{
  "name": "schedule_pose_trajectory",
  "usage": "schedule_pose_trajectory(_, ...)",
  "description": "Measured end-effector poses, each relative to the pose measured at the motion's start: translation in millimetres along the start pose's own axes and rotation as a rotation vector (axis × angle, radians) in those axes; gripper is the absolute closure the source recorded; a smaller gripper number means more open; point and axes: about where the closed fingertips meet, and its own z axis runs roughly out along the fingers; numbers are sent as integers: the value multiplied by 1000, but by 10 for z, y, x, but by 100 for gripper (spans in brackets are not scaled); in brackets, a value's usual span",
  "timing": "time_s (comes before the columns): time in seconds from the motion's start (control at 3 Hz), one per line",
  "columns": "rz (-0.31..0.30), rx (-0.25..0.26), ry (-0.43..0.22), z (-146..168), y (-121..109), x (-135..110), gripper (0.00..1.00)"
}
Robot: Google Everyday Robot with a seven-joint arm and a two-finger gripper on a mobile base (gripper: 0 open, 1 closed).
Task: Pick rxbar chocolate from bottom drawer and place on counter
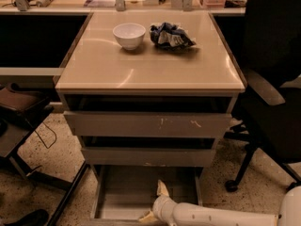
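At L, speckled floor (56,145) beside the cabinet. Mid-frame, beige counter bench (141,72) w/ white bowl (129,34) and, just R of it, a crumpled blue-white bag (170,35). Below: two scuffed grey drawers (146,125) partly out, then bottom drawer (120,192) pulled open, grey floor showing. Gripper (154,202) sits low in the drawer, R of centre, near its front, fingers (162,188) spread apart, released. Rxbar chocolate can't be made out; can't tell where it lies. White arm (221,215) comes in from btm R. Black office chair (273,79) at far R.
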Motion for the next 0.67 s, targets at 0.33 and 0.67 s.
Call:
schedule_pose_trajectory(0.33, 27, 7, 7, -10, -111, 52, 0)
schedule_pose_trajectory(0.67, 121, 50, 19, -38, -557, 177, 0)
